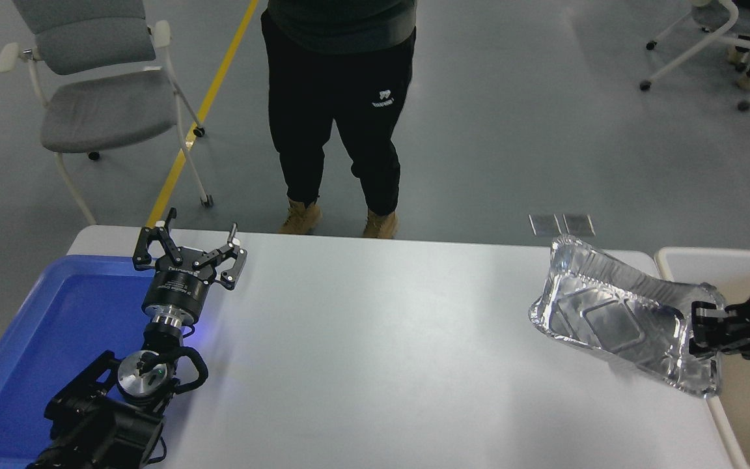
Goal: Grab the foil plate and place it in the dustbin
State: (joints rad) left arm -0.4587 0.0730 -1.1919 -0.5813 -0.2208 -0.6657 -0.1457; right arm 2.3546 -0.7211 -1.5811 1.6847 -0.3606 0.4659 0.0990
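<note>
The foil plate point(616, 319), a shiny silver ridged tray, hangs tilted in the air over the table's right edge. My right gripper point(707, 329) is shut on its right rim and comes in from the right edge of the picture. The dustbin point(687, 257), cream with a thick pale rim, stands just right of the table, with the plate's right end over its near rim. My left gripper point(189, 251) is parked open at the far left, above the blue tray's edge.
A blue tray point(43, 339) lies at the table's left end under my left arm. A person point(339, 111) stands at the far side of the table. A grey chair point(95, 98) stands beyond the left corner.
</note>
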